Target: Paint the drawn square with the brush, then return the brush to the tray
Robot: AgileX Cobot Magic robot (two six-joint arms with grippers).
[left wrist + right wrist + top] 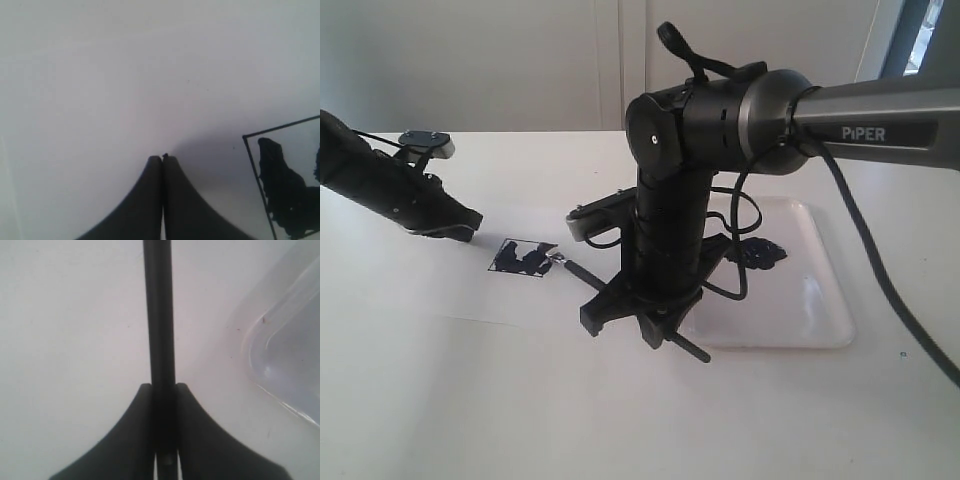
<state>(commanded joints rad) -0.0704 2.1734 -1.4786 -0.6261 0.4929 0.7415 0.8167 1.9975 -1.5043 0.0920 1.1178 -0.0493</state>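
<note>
- The right gripper (163, 386) has its jaws closed tight on the black handle of the brush (582, 272), gripping it partway along so that a stretch of handle sticks out on each side.
- The brush slants low over the bench (440, 400). Its tip meets the right edge of the drawn square (525, 257), which suits short strokes across the outline.
- The square is blotchy with dark paint and white gaps remain, so I judge the painting only partly done.
- The left gripper (162, 158) has its jaws pressed together on nothing. It hangs in the air off to the left of the square, clear of the white sheet (460, 285).
- The tray (800, 300) lies to the right of the arm with its paint blob (760, 252) near the far edge, close by for the return.
- Only the exterior view shows the brush tip, the square and the tray together.
- The right wrist view confirms the grip and shows 1 tray corner, but neither the tip nor the square.
- The left wrist view shows the square's thin outline and paint up close, but no brush.
</note>
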